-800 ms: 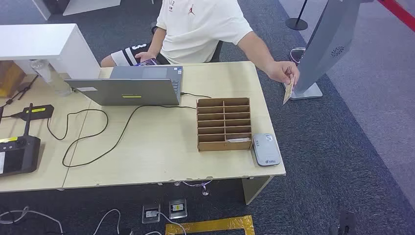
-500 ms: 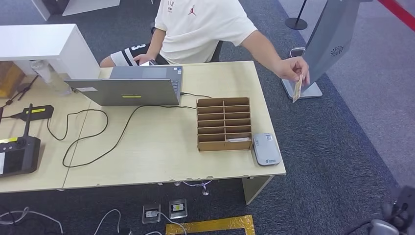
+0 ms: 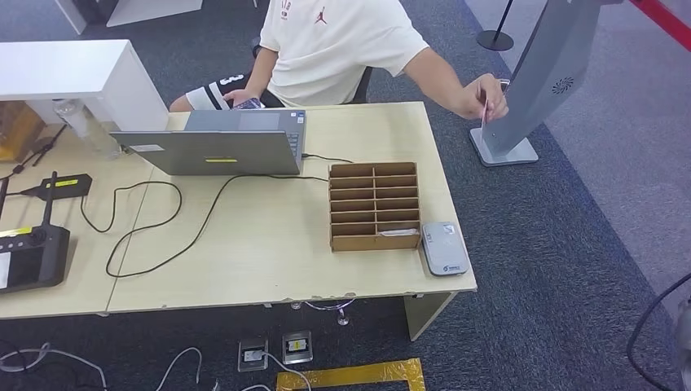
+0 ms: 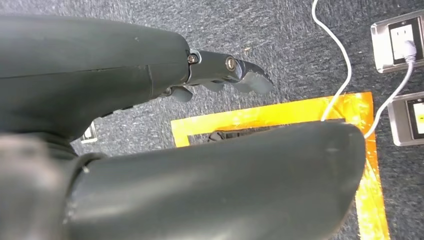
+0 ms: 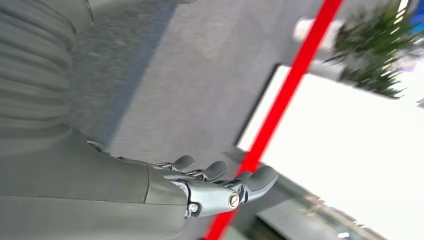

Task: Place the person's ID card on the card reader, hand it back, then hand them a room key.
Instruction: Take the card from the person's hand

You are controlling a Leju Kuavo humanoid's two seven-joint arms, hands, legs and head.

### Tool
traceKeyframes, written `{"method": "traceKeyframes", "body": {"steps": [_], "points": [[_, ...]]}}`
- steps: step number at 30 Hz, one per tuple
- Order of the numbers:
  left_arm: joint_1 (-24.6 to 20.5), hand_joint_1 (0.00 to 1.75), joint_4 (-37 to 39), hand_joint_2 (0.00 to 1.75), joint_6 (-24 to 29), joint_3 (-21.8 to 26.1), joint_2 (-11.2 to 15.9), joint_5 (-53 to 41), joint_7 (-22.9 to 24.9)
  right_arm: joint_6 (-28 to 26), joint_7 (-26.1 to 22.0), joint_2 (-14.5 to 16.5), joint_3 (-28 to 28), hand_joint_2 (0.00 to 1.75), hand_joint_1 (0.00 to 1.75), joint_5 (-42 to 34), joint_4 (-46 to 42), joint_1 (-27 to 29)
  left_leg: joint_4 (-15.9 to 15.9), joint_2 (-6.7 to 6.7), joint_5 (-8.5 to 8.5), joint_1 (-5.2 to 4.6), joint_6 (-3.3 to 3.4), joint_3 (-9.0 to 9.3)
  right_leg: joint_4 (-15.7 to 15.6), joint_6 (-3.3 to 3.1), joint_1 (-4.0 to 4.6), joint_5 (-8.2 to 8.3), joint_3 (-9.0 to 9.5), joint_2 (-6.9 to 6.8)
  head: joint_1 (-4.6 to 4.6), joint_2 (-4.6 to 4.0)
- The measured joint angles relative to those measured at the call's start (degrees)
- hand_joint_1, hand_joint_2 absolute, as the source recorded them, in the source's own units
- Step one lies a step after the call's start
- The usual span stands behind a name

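Note:
The person in a white shirt (image 3: pixel 342 41) sits behind the table and holds the ID card (image 3: pixel 484 115) upright in a hand out past the table's far right corner. The grey card reader (image 3: pixel 444 248) lies flat at the table's front right corner. Beside it stands a wooden compartment box (image 3: pixel 374 205) with a white card (image 3: pixel 399 233) in its lowest right slot. My left hand (image 4: pixel 165 65) hangs over the carpet, fingers out straight and apart from the thumb, holding nothing. My right hand (image 5: pixel 200 187) is raised, its fingers extended and empty.
A grey laptop (image 3: pixel 220 147) stands open at the table's back, its black cable (image 3: pixel 163 220) looping across the tabletop. Black devices (image 3: pixel 33 252) sit at the left. A grey kiosk stand (image 3: pixel 530 81) rises right of the table. Floor sockets (image 3: pixel 277 349) and yellow tape (image 3: pixel 350 376) lie below the front edge.
The person's hand has lifted the ID card up and back toward the kiosk. My right arm was at the lower right corner and now barely shows at the right edge.

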Motion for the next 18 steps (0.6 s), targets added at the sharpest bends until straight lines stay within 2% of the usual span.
{"method": "traceKeyframes", "body": {"steps": [3, 6, 7, 9, 10, 11, 13, 14, 15, 16, 17, 18], "points": [[-0.1, 0.00, 0.1, 0.00, 0.0, 0.6, -0.2, -0.2, -0.3, -0.2, 0.6, 1.5, 0.2, 1.75, 0.00, 7.6, 0.1, -3.9, 0.0, -0.07, 0.06, 0.01, 0.00, -0.01, 0.0, 0.00, 0.01, 0.00, 0.02, -0.05, 0.00, 0.00], [-0.1, 0.00, 0.1, 0.00, 0.0, 0.8, -0.6, -0.6, -0.3, 0.1, 4.6, 5.2, 2.4, 1.75, 0.00, 13.0, -0.5, -6.5, 0.0, -0.08, 0.08, 0.05, -0.02, 0.09, 0.0, -0.02, 0.05, 0.00, -0.01, -0.03, -0.01, 0.00], [-0.2, 0.00, 0.1, 0.00, 0.0, 0.8, -0.7, -0.7, -0.3, 1.1, 7.2, 6.9, 4.2, 1.75, 0.00, 12.3, -1.3, -6.3, 0.0, -0.05, 0.08, 0.10, -0.04, 0.21, 0.0, -0.04, 0.10, 0.00, -0.05, 0.01, -0.03, 0.00], [-0.5, 0.00, 0.1, 0.00, 0.0, 0.9, -0.9, -0.9, -0.3, 6.1, 16.3, 9.3, 9.8, 1.75, 0.00, 5.5, -4.7, -2.4, 0.1, -0.04, 0.06, 0.33, -0.04, 0.59, -0.4, -0.05, 0.37, -0.01, 0.03, 0.01, -0.43, 0.00], [-0.5, 0.00, 0.1, 0.00, 0.0, 0.9, -1.0, -1.0, -0.3, 8.8, 24.8, 9.1, 14.2, 1.75, 0.00, -1.9, -8.0, 1.6, 0.3, -0.09, 0.06, 0.42, -0.01, 0.66, -0.6, -0.01, 0.45, -0.01, 0.15, 0.08, -0.46, 0.00], [-0.3, 0.00, 0.1, 0.00, 0.0, 0.9, -1.0, -1.0, -0.3, 10.6, 36.1, 7.7, 19.9, 1.75, 0.00, -11.2, -12.5, 6.1, 0.4, -0.12, 0.08, 0.30, 0.04, 0.52, -0.7, 0.08, 0.32, 0.03, 0.15, 0.18, -0.11, 0.00], [0.5, 0.00, 0.2, 0.00, -0.8, 0.9, -1.1, -1.2, -0.3, 11.0, 61.6, 2.2, 34.0, 1.75, 0.00, -30.5, -25.2, 12.3, 0.4, 0.16, 0.12, -0.84, 0.28, -1.21, 0.3, 0.36, -0.76, 0.16, -0.81, 0.70, 1.10, 0.00], [0.8, 0.00, 0.2, 0.00, -1.2, 0.9, -1.0, -1.2, -0.3, 11.1, 69.8, -1.3, 42.3, 1.75, 0.00, -36.6, -33.1, 13.3, 0.2, 0.68, 0.10, -1.66, 0.37, -2.27, 1.2, 0.48, -1.53, 0.21, -1.69, 1.22, 1.43, 0.00], [0.9, 0.00, 0.3, 0.00, -1.4, 0.9, -0.9, -1.2, -0.3, 11.9, 74.0, -4.5, 51.1, 1.75, 0.00, -38.8, -41.2, 13.3, 0.1, 1.32, -0.01, -2.28, 0.43, -3.09, 1.9, 0.55, -2.12, 0.23, -2.53, 1.92, 1.33, 0.00], [0.7, 0.00, 0.4, 0.00, -0.8, 0.9, -0.7, -1.2, -0.3, 13.6, 74.7, -6.7, 60.3, 1.75, 0.00, -37.6, -48.8, 12.9, 0.0, 1.99, -0.20, -2.51, 0.42, -3.26, 2.2, 0.57, -2.38, 0.25, -3.05, 2.71, 0.98, 0.00], [0.2, 0.00, 0.5, 0.00, 0.5, 0.9, -0.6, -1.2, -0.3, 15.7, 74.4, -7.7, 70.0, 1.75, 0.00, -34.4, -55.3, 12.4, 0.0, 2.57, -0.37, -2.35, 0.38, -2.94, 2.1, 0.58, -2.29, 0.30, -3.12, 3.47, 0.53, 0.00], [-0.5, 0.00, 0.5, 0.00, 2.1, 0.9, -0.5, -1.1, -0.3, 18.0, 74.1, -7.4, 78.8, 1.75, 0.00, -30.2, -59.9, 12.0, 0.0, 2.87, -0.52, -1.90, 0.35, -2.37, 1.7, 0.54, -1.95, 0.38, -2.85, 3.93, 0.21, 0.00]]}}
